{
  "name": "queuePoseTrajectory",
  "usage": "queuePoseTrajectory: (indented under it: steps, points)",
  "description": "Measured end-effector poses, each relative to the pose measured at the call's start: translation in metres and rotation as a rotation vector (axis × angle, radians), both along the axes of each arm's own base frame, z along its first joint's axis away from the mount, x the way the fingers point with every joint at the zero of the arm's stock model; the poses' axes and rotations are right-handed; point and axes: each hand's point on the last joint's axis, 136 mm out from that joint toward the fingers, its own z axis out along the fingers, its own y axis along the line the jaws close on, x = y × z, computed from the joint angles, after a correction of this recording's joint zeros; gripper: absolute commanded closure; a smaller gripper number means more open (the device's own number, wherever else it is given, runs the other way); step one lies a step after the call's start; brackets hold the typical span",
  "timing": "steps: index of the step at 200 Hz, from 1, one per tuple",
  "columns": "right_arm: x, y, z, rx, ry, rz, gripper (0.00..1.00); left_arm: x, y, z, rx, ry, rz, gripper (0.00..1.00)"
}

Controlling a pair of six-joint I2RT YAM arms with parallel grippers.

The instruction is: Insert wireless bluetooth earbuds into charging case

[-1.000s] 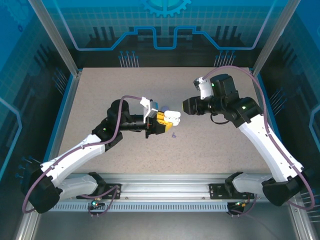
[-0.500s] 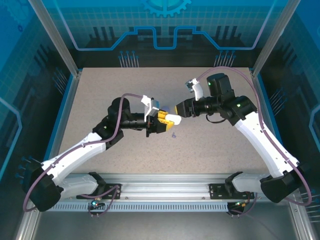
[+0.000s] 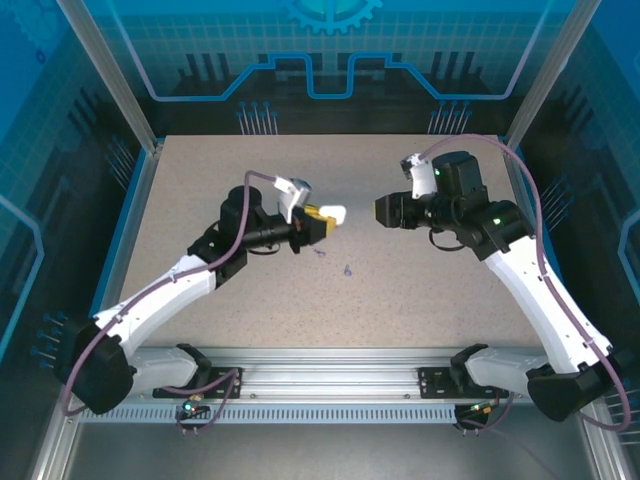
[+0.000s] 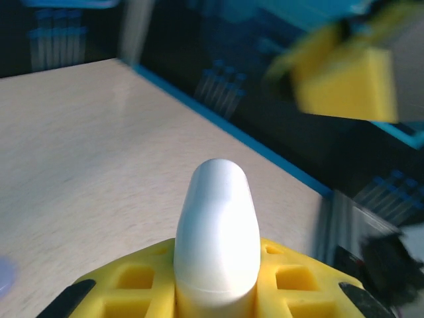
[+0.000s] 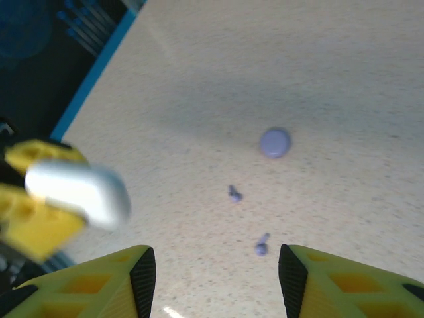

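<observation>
The small white glossy plastic charging case point(image 4: 217, 232) looks closed. It sticks end-out from the left tool point(image 3: 320, 222), which is clamped on it, with that arm reaching above the table point(image 3: 200, 180). Tiny lavender plastic earbuds point(image 5: 234, 194) lie loose on the table. The right tool point(image 5: 215, 265) faces the case, jaws wide apart and empty.
</observation>
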Motion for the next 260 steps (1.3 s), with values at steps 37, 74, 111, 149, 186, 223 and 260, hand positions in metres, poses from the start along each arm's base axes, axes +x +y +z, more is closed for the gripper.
queuePoseTrajectory:
  steps: [37, 74, 111, 149, 186, 223, 260]
  points:
    - [0.0, -0.01, -0.011, -0.037, 0.02, -0.042, 0.45, 0.053, 0.048, -0.072, 0.032, 0.27, 0.268, 1.0]
    - [-0.001, -0.012, -0.017, -0.05, 0.033, -0.048, 0.45, 0.063, 0.075, -0.155, 0.109, 0.499, 0.419, 1.0]
    - [-0.001, -0.012, -0.017, -0.05, 0.034, -0.048, 0.45, 0.066, 0.096, -0.211, 0.15, 0.659, 0.528, 1.0]
    - [-0.002, -0.013, -0.02, -0.053, 0.041, -0.048, 0.45, 0.063, 0.108, -0.249, 0.188, 0.773, 0.58, 0.99]
    - [-0.002, -0.013, -0.02, -0.053, 0.041, -0.048, 0.45, 0.077, 0.111, -0.249, 0.174, 0.788, 0.604, 0.91]
    - [-0.002, -0.013, -0.02, -0.054, 0.042, -0.048, 0.45, 0.08, 0.112, -0.25, 0.164, 0.795, 0.619, 0.63]
    - [-0.001, -0.013, -0.021, -0.055, 0.043, -0.048, 0.43, 0.076, 0.126, -0.256, 0.201, 0.815, 0.687, 0.38]
